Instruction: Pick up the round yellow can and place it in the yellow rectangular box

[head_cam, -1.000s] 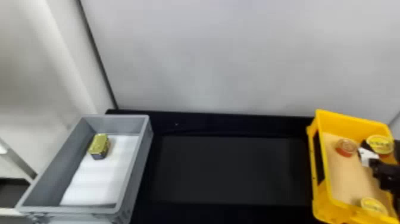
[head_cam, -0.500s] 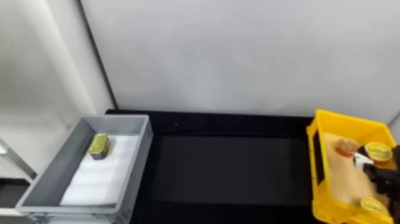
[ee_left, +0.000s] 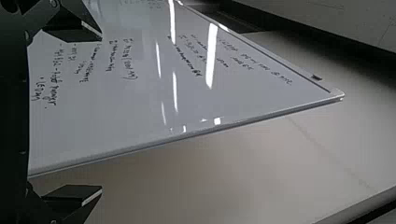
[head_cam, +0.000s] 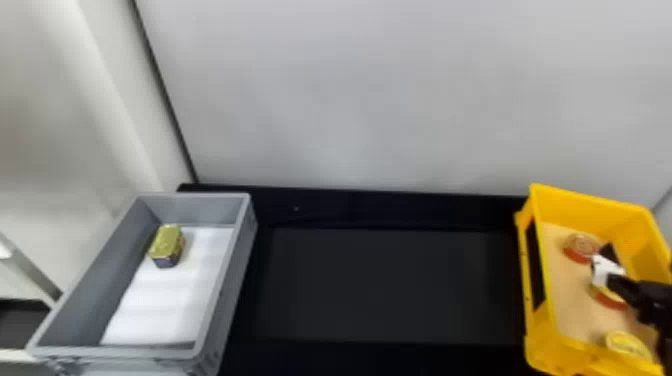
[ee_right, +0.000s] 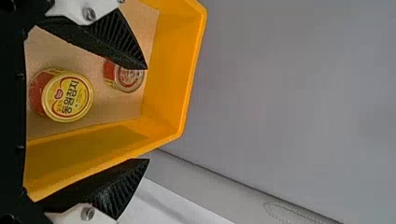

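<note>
Round yellow can (head_cam: 611, 300), yellow lid over red side: recorded inside the yellow rectangular box (head_cam: 592, 197), on its tan floor, partly covered in the head view by the right gripper (head_cam: 607, 270). Right gripper (ee_right: 148, 114): ribbed black fingers with white mounts, seen wide apart in the right wrist view, nothing gripped.

Red can (head_cam: 582, 246), pale round lid: placed in the same box, just beyond the yellow can. Second yellow-lidded can (head_cam: 627, 344): placed toward the box's near end. Box: stood at the right end of the black tabletop (head_cam: 390, 285); dark opening in its left side.

Grey crate (head_cam: 117, 352): stood at the left end, lined with a white sheet (head_cam: 165, 305). Rectangular tin (head_cam: 167, 245), gold lid, dark sides: kept in its far part, near the left wall.

Left gripper (ee_left: 102, 114): black fingers spread well apart, nothing held; a whiteboard (ee_left: 140, 102) with handwriting is seen beyond. Pale wall panel (head_cam: 400, 95): set behind the tabletop.
</note>
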